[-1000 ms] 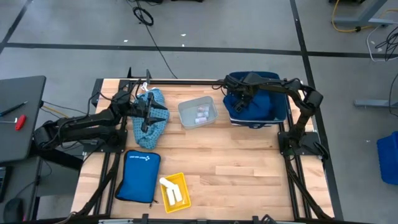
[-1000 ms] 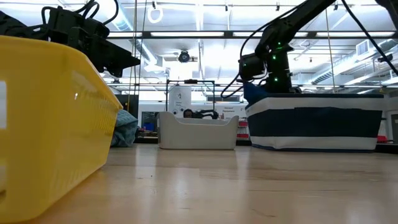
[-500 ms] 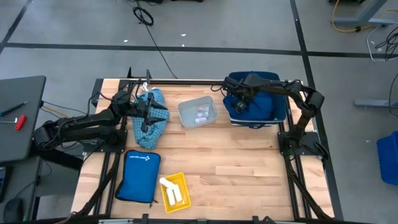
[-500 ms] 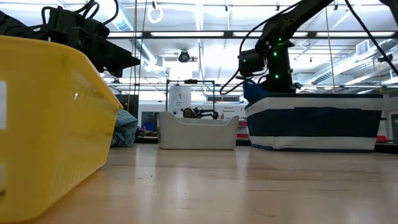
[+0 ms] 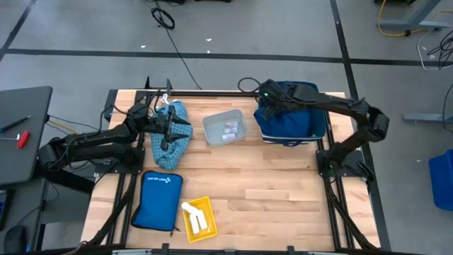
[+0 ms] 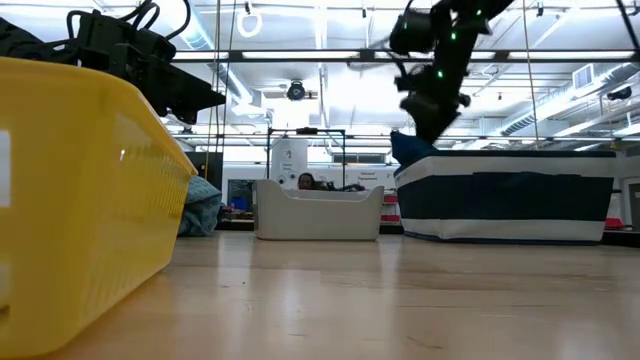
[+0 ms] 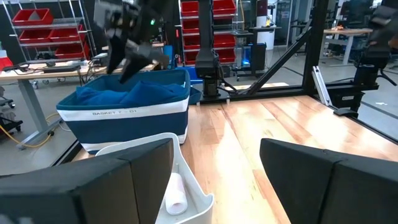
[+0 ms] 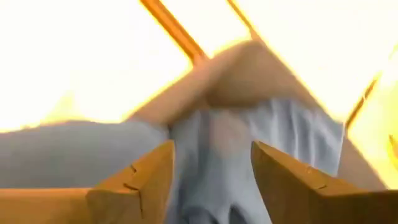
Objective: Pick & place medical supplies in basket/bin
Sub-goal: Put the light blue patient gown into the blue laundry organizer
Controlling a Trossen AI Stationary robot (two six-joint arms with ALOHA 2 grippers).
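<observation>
A navy cloth (image 5: 299, 119) lies in the navy basket (image 5: 289, 136) with the white band (image 6: 510, 205) at the far right. My right gripper (image 5: 263, 106) hangs open above the basket's left end (image 7: 124, 62), clear of the cloth; its wrist view is blurred. A light blue patterned cloth (image 5: 178, 142) lies heaped on the table at the far left. My left gripper (image 5: 168, 129) hovers open above it. White rolls (image 5: 192, 212) lie in the yellow bin (image 5: 206, 205). A roll (image 7: 176, 196) and small items (image 5: 230, 129) sit in the clear bin (image 5: 214, 134).
A flat bright blue pouch (image 5: 157, 200) lies at the near left beside the yellow bin. The clear bin stands between the two cloths at the far middle. Bare wood (image 5: 283, 191) stretches over the table's near right half.
My right gripper has risen out of the navy basket and moved a little toward the table's left edge, tipping as it went. The navy cloth has stayed in the basket.
</observation>
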